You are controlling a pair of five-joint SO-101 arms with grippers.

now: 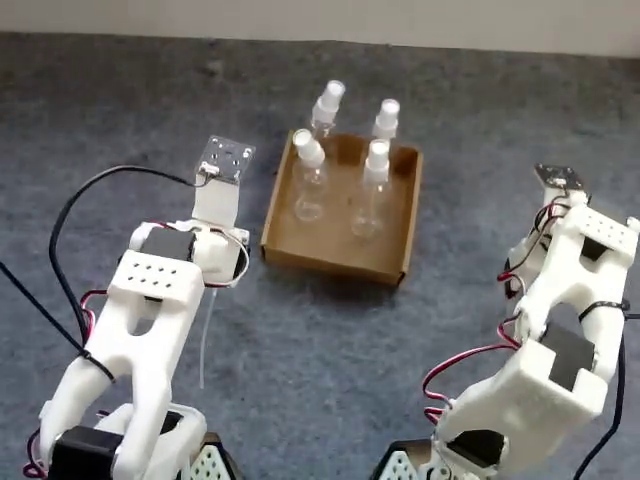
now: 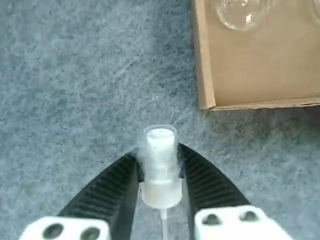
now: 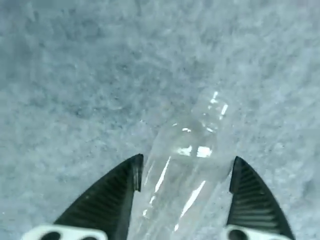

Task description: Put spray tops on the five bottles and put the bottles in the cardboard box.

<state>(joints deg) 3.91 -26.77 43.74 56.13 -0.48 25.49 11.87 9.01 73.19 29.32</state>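
The cardboard box (image 1: 338, 256) sits mid-table with several clear bottles in it, each with a white spray top; one is the bottle (image 1: 309, 178) at its left side. My left gripper (image 2: 160, 150) is shut on a white spray top (image 2: 161, 172) just off the box's near left corner (image 2: 206, 95). The top's thin dip tube (image 1: 204, 340) hangs beside the left arm. My right gripper (image 3: 187, 167) is closing around a clear topless bottle (image 3: 192, 155) on the carpet, with both fingers not yet shut on it and its neck pointing away.
Grey carpet (image 1: 330, 350) covers the table, with open room in front of the box and between the two arms. The right arm (image 1: 560, 300) stands right of the box. A bottle's round base (image 2: 242, 12) shows inside the box.
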